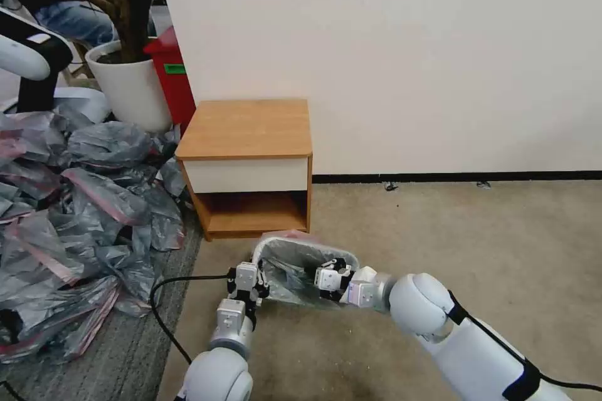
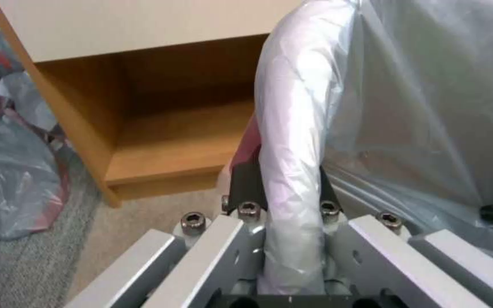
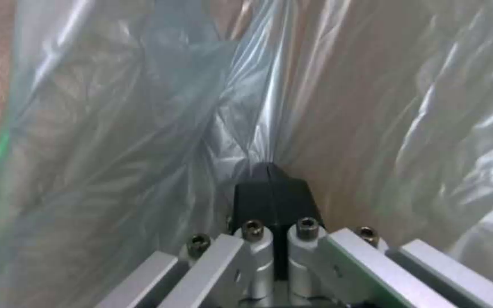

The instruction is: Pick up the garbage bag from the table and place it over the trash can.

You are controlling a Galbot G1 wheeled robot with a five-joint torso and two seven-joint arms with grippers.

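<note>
The cream trash can [image 1: 343, 258] stands on the carpet just in front of the table [image 1: 248, 128]. The grey see-through garbage bag [image 1: 291, 276] lines it, and its pink band lies over the far rim. My left gripper [image 1: 254, 285] is at the can's left side. In the left wrist view it [image 2: 285, 188] is shut across the rolled rim, which is wrapped in the garbage bag [image 2: 292, 128]. My right gripper [image 1: 327, 276] reaches into the can's mouth from the right. In the right wrist view it [image 3: 270, 179] is shut, pinching the garbage bag [image 3: 161, 107] film at its tips.
A big heap of grey bags [image 1: 75, 213] covers the floor on the left, with a white plant pot [image 1: 132, 88] and a red box [image 1: 172, 75] behind it. A black cable [image 1: 163, 307] runs by my left arm. Open carpet [image 1: 470, 232] lies to the right.
</note>
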